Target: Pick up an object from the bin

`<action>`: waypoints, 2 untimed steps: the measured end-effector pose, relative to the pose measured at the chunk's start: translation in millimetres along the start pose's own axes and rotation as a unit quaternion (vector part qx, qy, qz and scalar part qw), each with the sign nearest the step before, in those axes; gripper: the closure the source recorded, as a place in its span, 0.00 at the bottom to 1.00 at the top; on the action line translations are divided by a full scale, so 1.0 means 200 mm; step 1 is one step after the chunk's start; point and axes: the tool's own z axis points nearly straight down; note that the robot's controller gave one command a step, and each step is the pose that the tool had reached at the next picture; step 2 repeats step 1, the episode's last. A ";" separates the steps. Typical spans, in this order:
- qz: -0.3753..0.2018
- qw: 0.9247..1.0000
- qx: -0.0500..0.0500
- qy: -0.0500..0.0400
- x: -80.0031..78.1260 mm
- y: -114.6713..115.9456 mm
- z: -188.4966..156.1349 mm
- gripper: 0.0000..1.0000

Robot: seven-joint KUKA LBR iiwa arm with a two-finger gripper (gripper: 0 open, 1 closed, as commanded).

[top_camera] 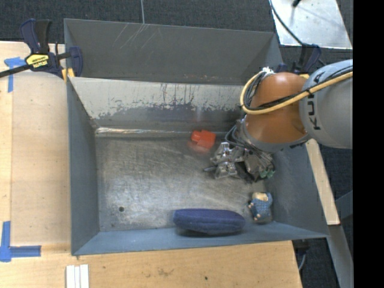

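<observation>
The gripper (225, 161) is down low in the grey bin (81, 161), on the right side of its floor. It is too hard to see whether its grip is wide or closed. A small orange block (203, 138) lies just up and left of it, near the back wall, not touching it. A small blue and yellow toy (260, 207) sits near the front right corner. A long dark blue pouch (209, 219) lies along the front wall.

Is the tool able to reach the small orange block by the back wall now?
Probably yes. The small orange block lies alone, close beside the tool, with nothing over it or between them.
</observation>
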 end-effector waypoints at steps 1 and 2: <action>-0.176 0.984 -0.002 0.008 -0.02 0.11 -0.69 1.00; -0.176 0.984 -0.002 0.008 -0.02 0.11 -0.69 1.00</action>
